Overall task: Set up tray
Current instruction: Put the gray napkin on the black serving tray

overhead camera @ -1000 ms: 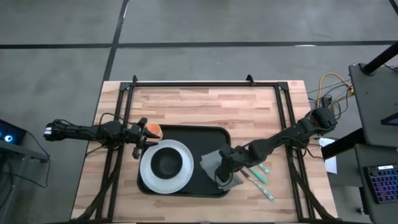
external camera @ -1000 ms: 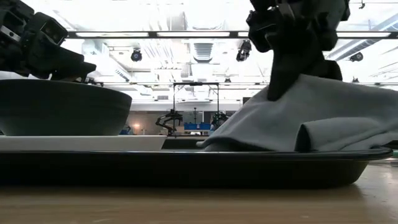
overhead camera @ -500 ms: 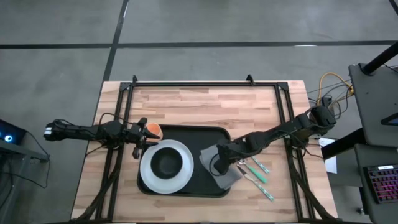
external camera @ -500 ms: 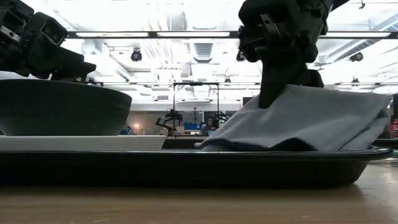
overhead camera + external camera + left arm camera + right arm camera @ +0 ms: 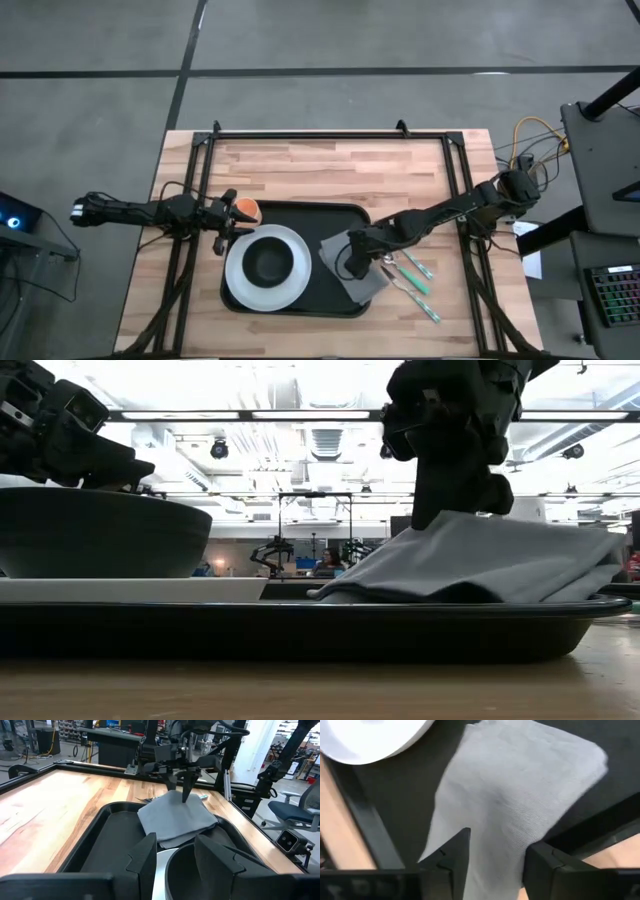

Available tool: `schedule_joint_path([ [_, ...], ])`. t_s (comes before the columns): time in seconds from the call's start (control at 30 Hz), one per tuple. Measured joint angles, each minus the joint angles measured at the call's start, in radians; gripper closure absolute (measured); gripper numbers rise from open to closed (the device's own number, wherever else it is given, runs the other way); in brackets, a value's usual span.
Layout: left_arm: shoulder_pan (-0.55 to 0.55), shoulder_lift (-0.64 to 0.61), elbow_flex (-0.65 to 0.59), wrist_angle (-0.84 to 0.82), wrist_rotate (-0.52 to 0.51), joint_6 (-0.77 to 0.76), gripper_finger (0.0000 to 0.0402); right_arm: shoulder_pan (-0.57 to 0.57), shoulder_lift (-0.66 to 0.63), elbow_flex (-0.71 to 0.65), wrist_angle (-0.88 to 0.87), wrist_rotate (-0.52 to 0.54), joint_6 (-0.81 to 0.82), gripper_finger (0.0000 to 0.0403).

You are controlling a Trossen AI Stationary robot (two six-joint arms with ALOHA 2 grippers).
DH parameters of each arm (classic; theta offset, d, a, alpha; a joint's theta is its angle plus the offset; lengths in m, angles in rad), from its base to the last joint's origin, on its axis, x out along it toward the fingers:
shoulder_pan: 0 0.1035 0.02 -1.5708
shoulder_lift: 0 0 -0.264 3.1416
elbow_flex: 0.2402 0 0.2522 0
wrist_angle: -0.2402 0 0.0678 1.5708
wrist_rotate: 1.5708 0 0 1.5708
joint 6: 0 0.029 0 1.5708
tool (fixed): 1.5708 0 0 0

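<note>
The black tray (image 5: 300,215) lies mid-table, with a white plate (image 5: 240,285) on its left half and a dark bowl (image 5: 266,262) on the plate. A grey folded napkin (image 5: 362,285) rests on the tray's right part, its right edge over the rim. My right gripper (image 5: 350,262) stands open over the napkin (image 5: 172,817), fingers pointing steeply down, one on either side of the cloth's raised middle (image 5: 495,820). My left gripper (image 5: 180,860) waits open at the tray's far left corner. My right gripper's fingertips (image 5: 450,510) stand right at the top of the napkin's raised middle, coming from above. Whether they touch the cloth I cannot tell. The napkin lies on the tray by its own weight.
Green-handled cutlery (image 5: 418,280) lies on the wood right of the tray. An orange object (image 5: 247,209) sits by my left gripper at the tray's far left corner. A black frame (image 5: 330,135) borders the table's far edge and sides.
My right gripper has gone a little toward the table's far edge and has opened, letting go. The napkin's pulled-up peak has sunk and its right fold has flattened.
</note>
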Motion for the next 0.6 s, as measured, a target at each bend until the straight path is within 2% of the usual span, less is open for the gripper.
schedule_joint_path([
  [0.17,0.000,0.000,0.000,0.000,0.000,0.000,0.0287,-0.015,0.000,0.010,-0.093,0.000,-0.048,0.0239],
  [0.37,0.000,0.000,0.000,0.000,0.000,0.000,0.0287,-0.031,0.000,0.019,-0.202,0.003,-0.120,0.0235],
  [0.6,0.000,0.000,0.000,0.000,0.000,0.000,0.0287,-0.023,-0.002,0.052,-0.146,0.001,-0.403,0.0243],
])
